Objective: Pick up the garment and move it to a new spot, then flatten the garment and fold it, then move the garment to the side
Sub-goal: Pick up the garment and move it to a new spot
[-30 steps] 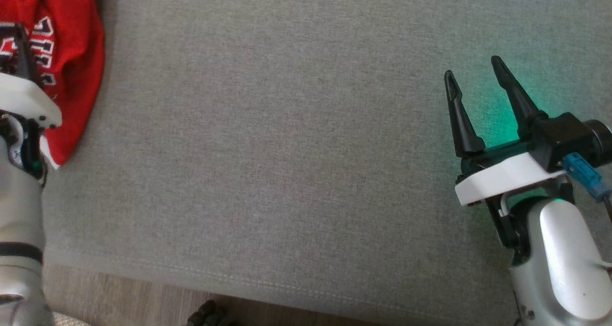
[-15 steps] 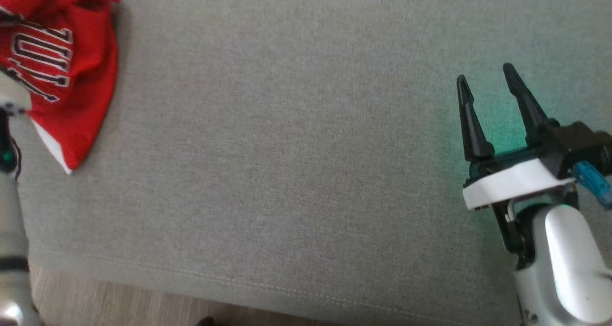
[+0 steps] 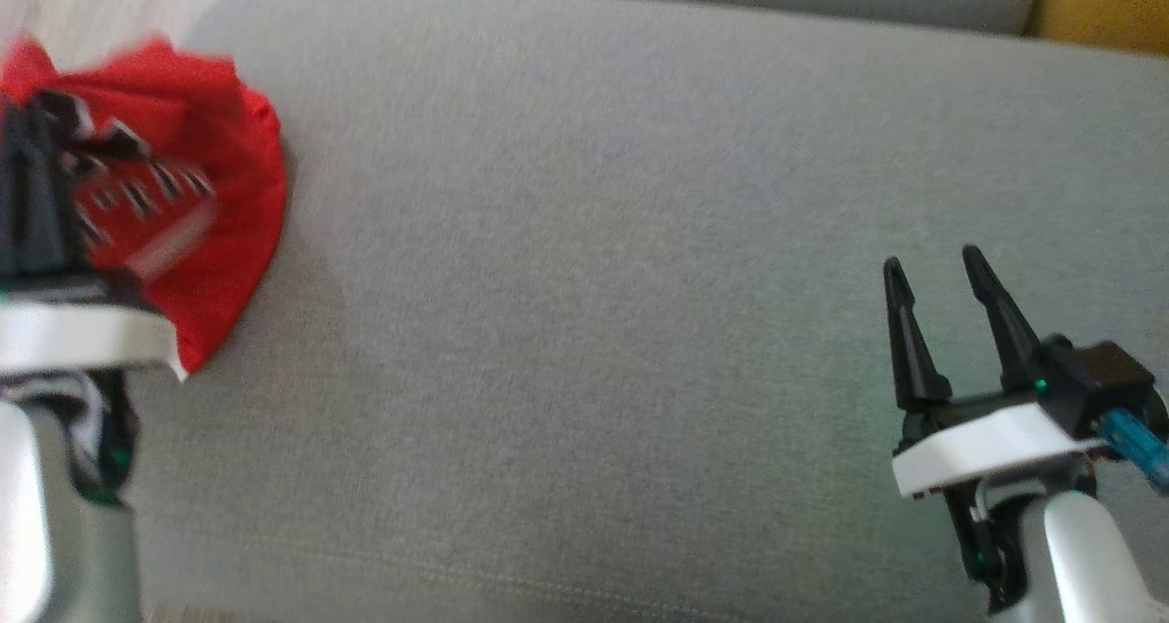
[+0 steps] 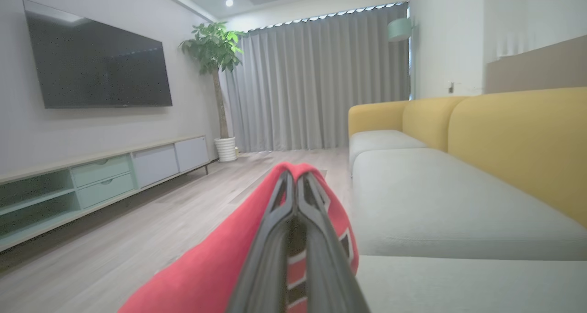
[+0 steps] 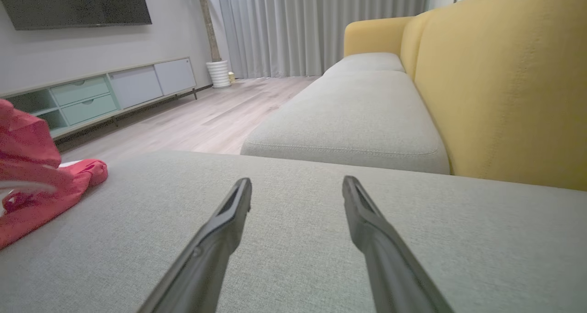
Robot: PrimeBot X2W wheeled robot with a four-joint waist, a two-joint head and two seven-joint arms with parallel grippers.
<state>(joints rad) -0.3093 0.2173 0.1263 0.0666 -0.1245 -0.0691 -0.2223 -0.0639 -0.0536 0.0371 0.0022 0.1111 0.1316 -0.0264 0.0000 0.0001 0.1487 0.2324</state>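
head view: left gripper (image 3: pixel 35 121) pinches bunched red garment (image 3: pixel 228 203), long axis near-to-far, corner pointing toward robot; right gripper (image 3: pixel 932 262) spread.

Garment (image 3: pixel 233 239) motion-blurred, lettering unreadable, left side cut off, partly behind left end effector (image 4: pixel 295 177)

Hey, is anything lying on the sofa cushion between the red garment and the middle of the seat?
Nothing visible does. The left gripper is shut on the red garment at the left end of the cushion, and that cushion shows bare fabric across to the open right gripper near its right side.
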